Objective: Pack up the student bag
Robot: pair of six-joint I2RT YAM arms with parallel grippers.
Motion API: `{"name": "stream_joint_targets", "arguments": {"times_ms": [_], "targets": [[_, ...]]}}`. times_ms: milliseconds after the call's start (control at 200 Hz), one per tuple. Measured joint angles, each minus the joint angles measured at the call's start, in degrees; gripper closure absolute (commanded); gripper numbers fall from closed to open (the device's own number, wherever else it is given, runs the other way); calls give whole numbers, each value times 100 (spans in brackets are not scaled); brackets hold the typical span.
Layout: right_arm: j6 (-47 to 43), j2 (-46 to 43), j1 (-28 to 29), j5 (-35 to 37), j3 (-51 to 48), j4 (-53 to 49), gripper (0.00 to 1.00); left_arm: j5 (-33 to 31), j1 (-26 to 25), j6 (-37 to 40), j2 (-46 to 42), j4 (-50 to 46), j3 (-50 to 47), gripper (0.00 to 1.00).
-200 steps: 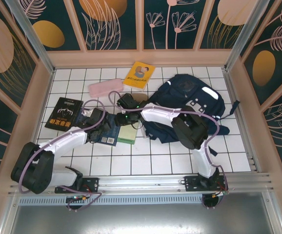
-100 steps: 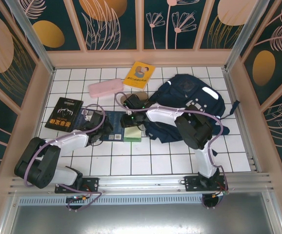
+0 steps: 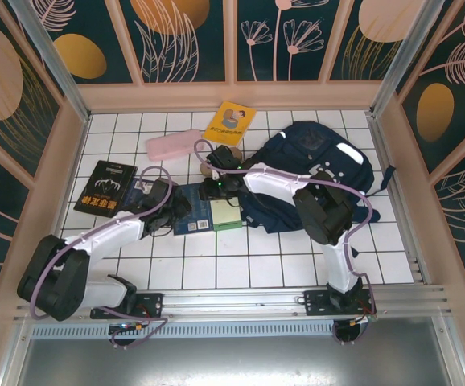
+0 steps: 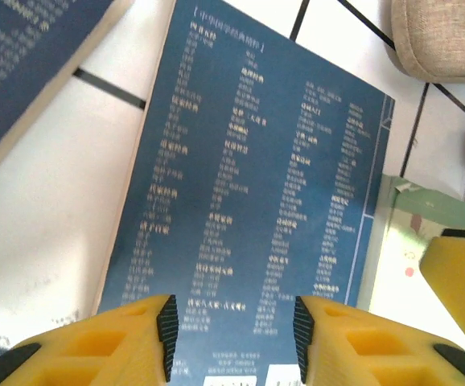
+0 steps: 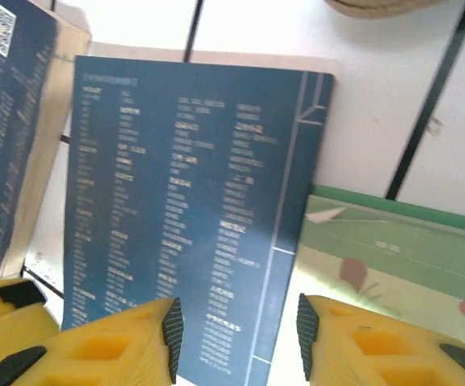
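Found left gripper (image 4: 232, 342) part-open low over a blue book (image 4: 257, 201), gripping nothing. Likewise right gripper (image 5: 236, 342), fingers apart above that book and a green notebook (image 5: 393, 257) beside it. Could not tell contact. From overhead, made out the bag (image 3: 317, 165) on the tiles just right of the notebook; from left wrist, caught a beige fabric corner (image 4: 442, 40).

looks like a lab robot test cell, not a home or office. white tiled surface (image 3: 281, 265) boxed in on three sides by wall panels (image 3: 184, 40) printed with teal and gold leaves, in pale frames. aluminium rail (image 3: 240, 301) runs along the near edge with two arm bases (image 3: 128, 304) bolted to it. bare metal corner post (image 3: 49, 56) at the back left.
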Motion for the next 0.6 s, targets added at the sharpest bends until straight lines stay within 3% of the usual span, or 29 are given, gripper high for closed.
{"name": "stream_joint_targets", "arguments": {"times_ms": [170,270,355,600], "targets": [[37,229,83,9,186,-9,55,-20,52,299,654,149,81,59],[57,350,94,11,186,-61,55,-87,59,341,824,210,177,68],[94,378,94,9,186,-83,55,-260,66,295,999,164,275,69],[98,448,92,-11,398,-168,55,-520,111,-20,763,146,61,69]]}}
